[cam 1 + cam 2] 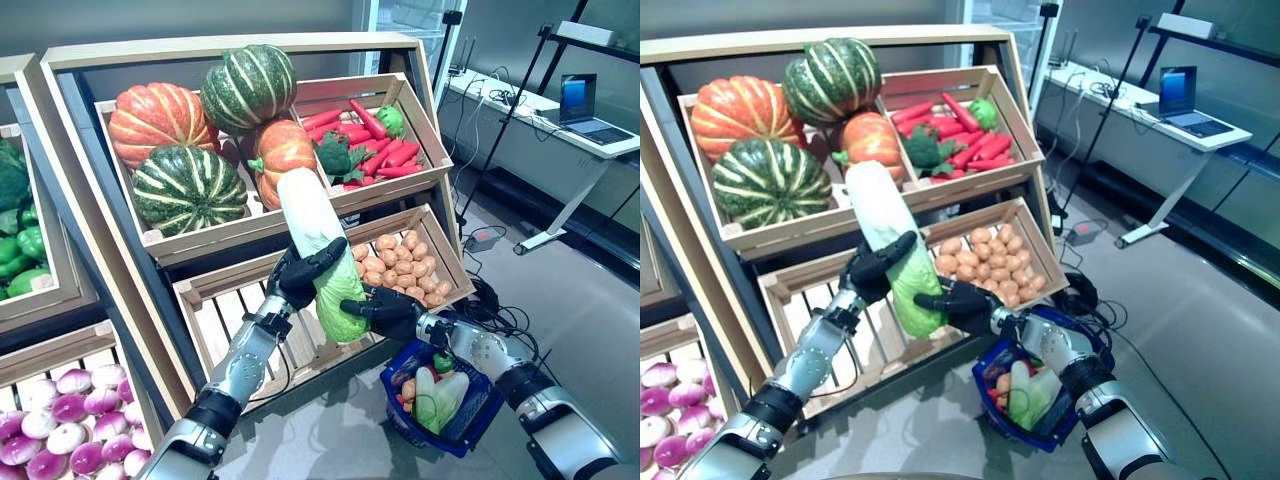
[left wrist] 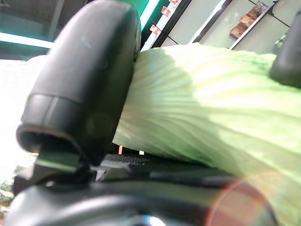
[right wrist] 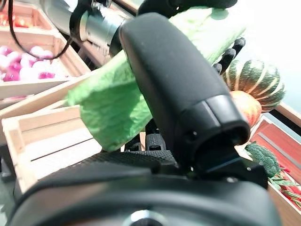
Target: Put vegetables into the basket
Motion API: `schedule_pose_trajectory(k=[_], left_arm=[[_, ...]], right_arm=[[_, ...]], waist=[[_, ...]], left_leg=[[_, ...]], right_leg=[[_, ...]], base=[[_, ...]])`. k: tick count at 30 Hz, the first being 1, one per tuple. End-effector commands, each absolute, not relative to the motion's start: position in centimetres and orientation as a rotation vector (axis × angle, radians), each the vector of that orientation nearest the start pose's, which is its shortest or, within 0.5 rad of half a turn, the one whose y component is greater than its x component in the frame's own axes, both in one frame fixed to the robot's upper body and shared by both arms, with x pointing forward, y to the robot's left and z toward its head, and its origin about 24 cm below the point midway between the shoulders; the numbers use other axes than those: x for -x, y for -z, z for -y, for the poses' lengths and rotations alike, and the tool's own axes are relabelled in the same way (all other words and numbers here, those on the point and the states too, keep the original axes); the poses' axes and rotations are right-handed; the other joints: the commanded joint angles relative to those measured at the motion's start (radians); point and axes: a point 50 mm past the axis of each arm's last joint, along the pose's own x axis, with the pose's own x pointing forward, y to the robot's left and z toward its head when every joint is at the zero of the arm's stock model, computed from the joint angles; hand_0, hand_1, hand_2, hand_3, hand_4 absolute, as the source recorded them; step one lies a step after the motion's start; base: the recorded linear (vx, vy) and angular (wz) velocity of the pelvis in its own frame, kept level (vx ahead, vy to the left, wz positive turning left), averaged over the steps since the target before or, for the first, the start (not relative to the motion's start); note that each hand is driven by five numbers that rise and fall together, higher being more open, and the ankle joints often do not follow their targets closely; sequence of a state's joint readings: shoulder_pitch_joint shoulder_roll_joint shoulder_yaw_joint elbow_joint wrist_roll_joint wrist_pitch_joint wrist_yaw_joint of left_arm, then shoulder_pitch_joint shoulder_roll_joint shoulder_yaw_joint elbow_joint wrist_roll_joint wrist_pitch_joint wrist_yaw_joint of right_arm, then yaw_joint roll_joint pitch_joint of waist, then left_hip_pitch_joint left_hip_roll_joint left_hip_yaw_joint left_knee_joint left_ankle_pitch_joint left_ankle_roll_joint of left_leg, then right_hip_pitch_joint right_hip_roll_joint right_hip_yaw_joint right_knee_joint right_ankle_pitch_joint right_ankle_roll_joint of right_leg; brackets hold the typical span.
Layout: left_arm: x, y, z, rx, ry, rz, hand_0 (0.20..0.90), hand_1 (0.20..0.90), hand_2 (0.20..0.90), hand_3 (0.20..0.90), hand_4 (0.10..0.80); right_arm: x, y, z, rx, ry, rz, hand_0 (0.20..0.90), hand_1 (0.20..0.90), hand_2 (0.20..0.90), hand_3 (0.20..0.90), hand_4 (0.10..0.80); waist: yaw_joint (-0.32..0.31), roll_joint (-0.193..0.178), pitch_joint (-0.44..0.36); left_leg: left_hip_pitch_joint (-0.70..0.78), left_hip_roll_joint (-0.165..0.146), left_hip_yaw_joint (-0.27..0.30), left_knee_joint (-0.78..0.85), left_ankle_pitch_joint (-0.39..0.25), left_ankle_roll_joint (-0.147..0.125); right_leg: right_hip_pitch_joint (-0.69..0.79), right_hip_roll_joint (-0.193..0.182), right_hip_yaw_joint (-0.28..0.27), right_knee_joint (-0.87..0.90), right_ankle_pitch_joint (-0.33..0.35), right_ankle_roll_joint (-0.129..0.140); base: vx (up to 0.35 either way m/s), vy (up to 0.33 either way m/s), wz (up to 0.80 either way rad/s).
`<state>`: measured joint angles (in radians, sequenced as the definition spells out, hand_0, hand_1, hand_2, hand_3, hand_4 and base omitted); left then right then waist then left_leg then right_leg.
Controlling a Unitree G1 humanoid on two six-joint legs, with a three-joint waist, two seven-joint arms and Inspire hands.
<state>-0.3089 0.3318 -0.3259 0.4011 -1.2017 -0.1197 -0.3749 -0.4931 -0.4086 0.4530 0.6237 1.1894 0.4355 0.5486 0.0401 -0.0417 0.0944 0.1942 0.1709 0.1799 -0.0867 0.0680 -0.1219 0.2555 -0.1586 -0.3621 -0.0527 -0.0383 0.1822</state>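
A long napa cabbage (image 1: 322,250), white at the top and green at the bottom, is held tilted in front of the wooden stand. My left hand (image 1: 300,272) is curled round its middle from the left. My right hand (image 1: 385,312) reaches open to its green lower end from the right. The cabbage shows pale green against the left hand's thumb in the left wrist view (image 2: 211,108) and against the right hand's thumb in the right wrist view (image 3: 108,103). The blue basket (image 1: 470,425) stands on the floor at the lower right, under my right forearm. It holds a pale green vegetable (image 1: 440,396) and small orange and red ones.
The wooden stand (image 1: 240,50) with slatted crates rises close behind both hands. The crate (image 1: 235,300) behind the cabbage has bare slats on its left side. A white desk (image 1: 560,130) with a laptop stands at the far right, with black stand legs and cables on the floor.
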Motion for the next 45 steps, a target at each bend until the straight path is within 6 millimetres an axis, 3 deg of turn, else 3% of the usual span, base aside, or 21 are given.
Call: schedule_pose_trajectory(k=[1, 14, 15, 16, 21, 28, 36, 45], left_arm=[[-28.1, -7.2, -3.6, 0.929, 1.015, 0.004, 0.300, 0.300, 0.300, 0.300, 0.400], [-28.2, -6.6, -4.2, 0.829, 0.988, -0.010, 0.300, 0.300, 0.300, 0.300, 0.400], [-28.2, -6.5, -4.3, 0.819, 0.984, -0.021, 0.514, 0.514, 0.514, 0.514, 0.543], [-28.2, -6.1, -4.6, 0.777, 0.972, -0.035, 0.900, 0.900, 0.900, 0.900, 0.800], [-28.3, -5.3, -5.6, 0.678, 0.915, -0.066, 0.900, 0.900, 0.900, 0.900, 0.800], [-29.4, -4.5, -9.4, 0.593, 0.745, -0.074, 0.900, 0.900, 0.900, 0.900, 0.800], [-30.0, -4.0, -13.0, 0.623, 0.581, -0.064, 0.900, 0.900, 0.900, 0.900, 0.800], [-30.1, -3.7, -15.1, 0.617, 0.477, -0.041, 0.900, 0.900, 0.900, 0.900, 0.800]], right_arm=[[-34.7, -12.5, 7.8, -1.033, -1.036, -0.119, 0.300, 0.300, 0.300, 0.300, 0.400], [-35.2, -11.7, 9.2, -0.982, -0.900, -0.143, 0.300, 0.300, 0.300, 0.300, 0.400], [-35.2, -11.6, 9.3, -0.976, -0.891, -0.143, 0.300, 0.300, 0.300, 0.300, 0.400], [-35.3, -11.3, 9.7, -0.958, -0.869, -0.148, 0.300, 0.300, 0.300, 0.300, 0.400], [-35.3, -10.5, 10.9, -0.914, -0.805, -0.161, 0.300, 0.300, 0.300, 0.300, 0.400], [-35.0, -9.1, 14.1, -0.893, -0.691, -0.192, 0.300, 0.300, 0.300, 0.300, 0.400], [-34.1, -7.0, 18.4, -0.932, -0.505, -0.187, 0.300, 0.300, 0.300, 0.300, 0.400], [-32.6, -5.1, 23.0, -0.933, -0.322, -0.191, 0.300, 0.300, 0.300, 0.300, 0.400]], waist=[[0.018, 0.006, -0.046], [0.009, 0.005, -0.044], [0.008, 0.005, -0.044], [0.006, 0.004, -0.044], [0.002, 0.005, -0.043], [-0.006, 0.006, -0.040], [-0.018, 0.004, -0.032], [-0.032, -0.002, -0.024]], left_leg=[[0.005, -0.013, 0.007, -0.001, -0.063, 0.015], [0.008, -0.011, 0.013, -0.001, -0.063, 0.017], [0.008, -0.011, 0.013, -0.001, -0.063, 0.017], [0.008, -0.010, 0.015, -0.001, -0.063, 0.017], [0.009, -0.006, 0.023, -0.001, -0.060, 0.017], [0.011, 0.002, 0.042, -0.001, -0.051, 0.016], [0.015, 0.008, 0.058, -0.001, -0.049, 0.014], [0.012, 0.014, 0.073, -0.001, -0.047, 0.013]], right_leg=[[-0.025, -0.014, -0.010, 0.034, 0.023, -0.064], [-0.027, -0.012, 0.002, 0.028, 0.030, -0.064], [-0.027, -0.012, 0.003, 0.028, 0.031, -0.064], [-0.028, -0.011, 0.005, 0.025, 0.032, -0.064], [-0.030, -0.009, 0.009, 0.021, 0.038, -0.063], [-0.038, -0.004, 0.020, 0.019, 0.044, -0.063], [-0.043, -0.002, 0.028, 0.011, 0.054, -0.064], [-0.051, -0.003, 0.037, 0.007, 0.060, -0.060]], base=[[0.000, 0.000, 0.00], [0.000, 0.000, 0.00], [0.000, 0.000, 0.00], [0.000, 0.000, 0.00], [0.023, -0.013, -0.07], [0.027, -0.014, -0.07], [0.027, -0.013, -0.11], [0.023, -0.014, -0.06]])
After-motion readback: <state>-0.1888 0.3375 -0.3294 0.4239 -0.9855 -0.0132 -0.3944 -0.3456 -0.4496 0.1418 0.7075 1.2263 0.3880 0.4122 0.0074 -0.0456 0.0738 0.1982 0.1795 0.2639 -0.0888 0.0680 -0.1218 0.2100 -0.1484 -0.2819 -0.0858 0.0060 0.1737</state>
